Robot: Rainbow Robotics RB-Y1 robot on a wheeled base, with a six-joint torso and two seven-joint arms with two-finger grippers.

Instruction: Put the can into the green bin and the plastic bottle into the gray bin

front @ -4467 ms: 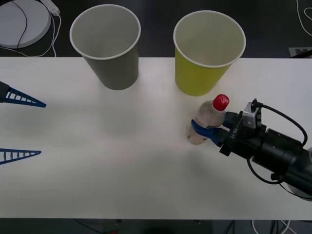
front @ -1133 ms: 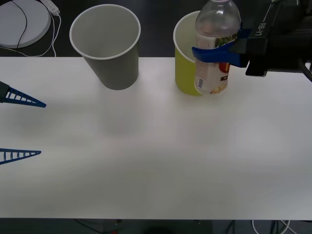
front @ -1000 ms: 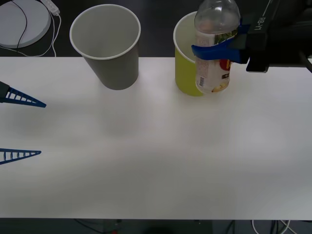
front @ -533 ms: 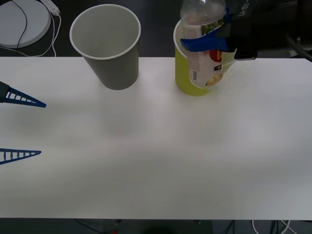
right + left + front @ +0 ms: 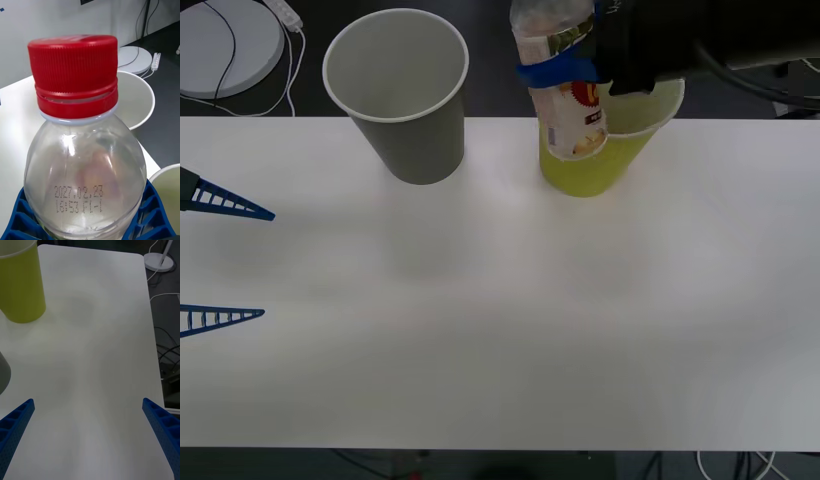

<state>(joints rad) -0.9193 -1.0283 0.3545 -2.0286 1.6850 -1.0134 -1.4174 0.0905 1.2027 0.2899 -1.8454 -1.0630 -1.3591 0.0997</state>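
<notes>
Front view shows the plastic bottle [image 5: 565,85] held up off the bench [image 5: 500,300], its long axis close to upright with a slight lean, neck up at the picture's top edge and base down. Its lower part with the white, orange and red label overlaps the left side of the green bin [image 5: 605,150], near that bin's rim; whether the base is above the opening or in front of the wall I cannot tell. The right pincer [image 5: 565,68] is clamped on the bottle, one blue finger wrapped across its body over the upper part of the label, the dark arm reaching in from the right over the green bin. In the right wrist view the bottle's red cap [image 5: 75,75] points up, the clear shoulder carries a printed date code, and blue ribbed fingers [image 5: 155,215] hug both sides low down.

The gray bin [image 5: 400,95] stands upright to the left of the green bin, apart from it, mouth open upward.

The left pincer [image 5: 220,260] hovers at the bench's left edge, fingers spread wide, holding nothing; in its wrist view its two blue fingertips [image 5: 17,423] sit at the corners over bare bench.
</notes>
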